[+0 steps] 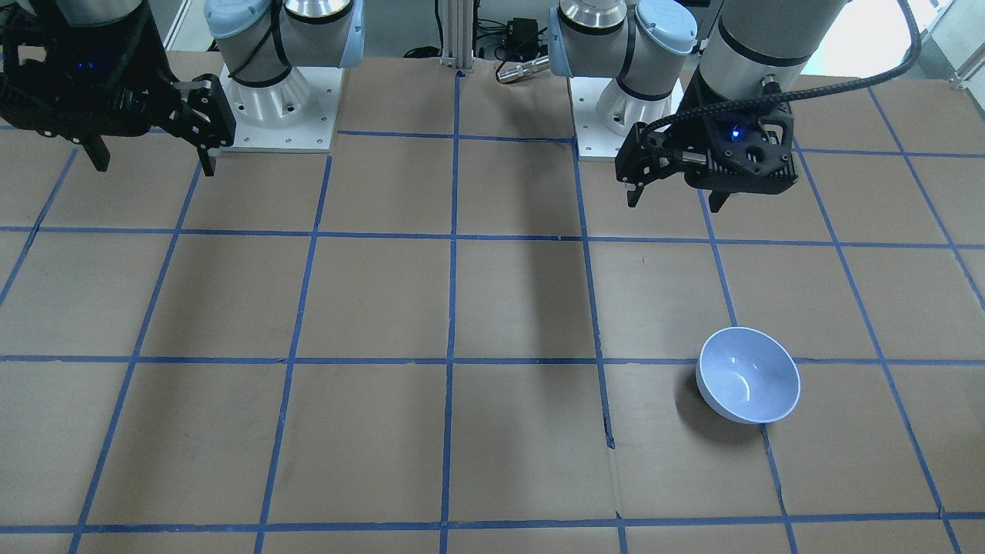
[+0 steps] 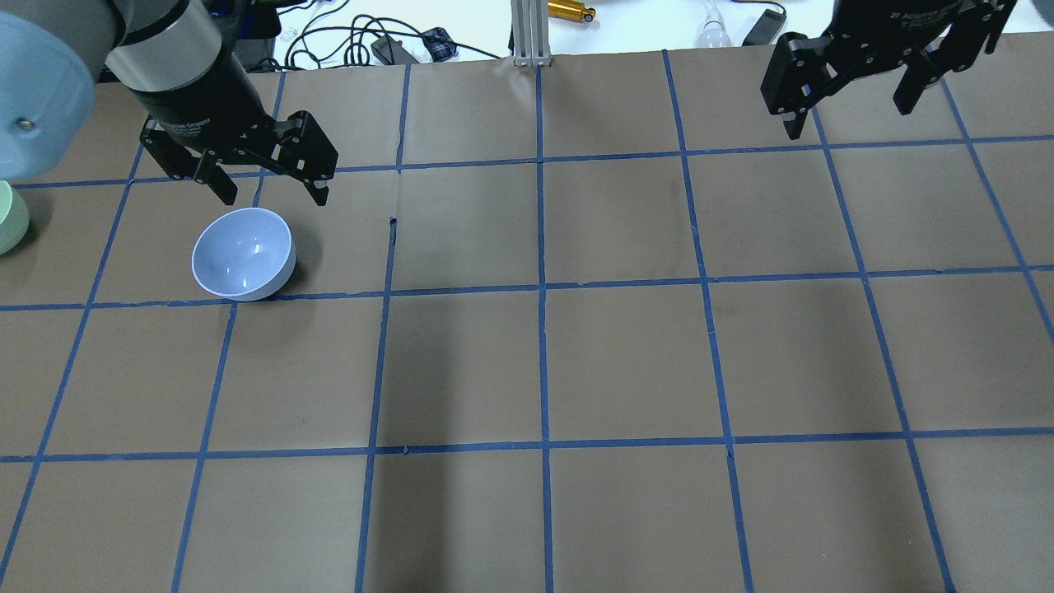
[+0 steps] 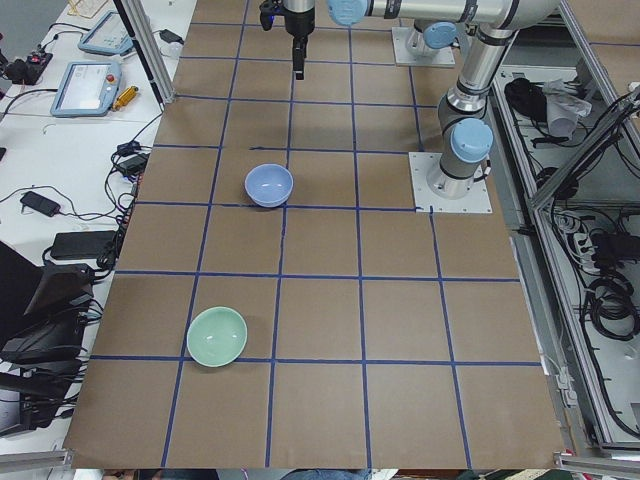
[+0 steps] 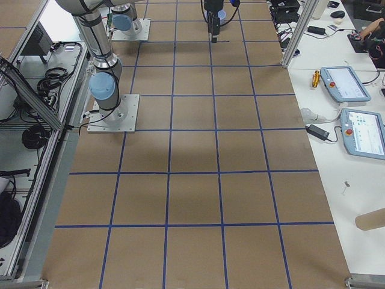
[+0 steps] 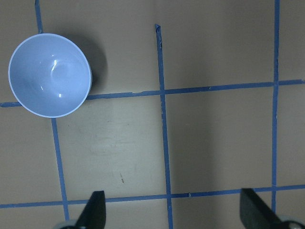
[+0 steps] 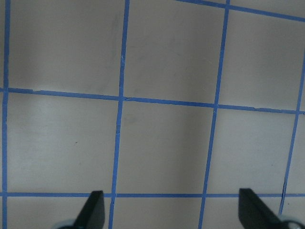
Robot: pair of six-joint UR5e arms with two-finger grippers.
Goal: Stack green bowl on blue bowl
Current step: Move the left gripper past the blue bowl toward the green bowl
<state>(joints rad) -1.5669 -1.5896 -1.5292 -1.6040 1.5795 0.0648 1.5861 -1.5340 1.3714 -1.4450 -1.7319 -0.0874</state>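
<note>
The blue bowl (image 2: 244, 253) stands upright and empty on the brown table, left of the middle; it also shows in the front view (image 1: 748, 375), the left side view (image 3: 269, 185) and the left wrist view (image 5: 50, 75). The green bowl (image 3: 217, 336) stands upright near the table's left end, about two squares from the blue bowl; the overhead view cuts it off at the left edge (image 2: 10, 218). My left gripper (image 2: 274, 196) hangs open and empty above the table, on my side of the blue bowl. My right gripper (image 2: 848, 119) hangs open and empty at the far right.
The two arm bases (image 1: 281, 100) (image 1: 616, 115) stand at the robot's side of the table. An aluminium post (image 2: 531, 33) and cables (image 2: 370, 41) line the far edge. A side table holds teach pendants (image 3: 85, 88). Blue tape marks a grid.
</note>
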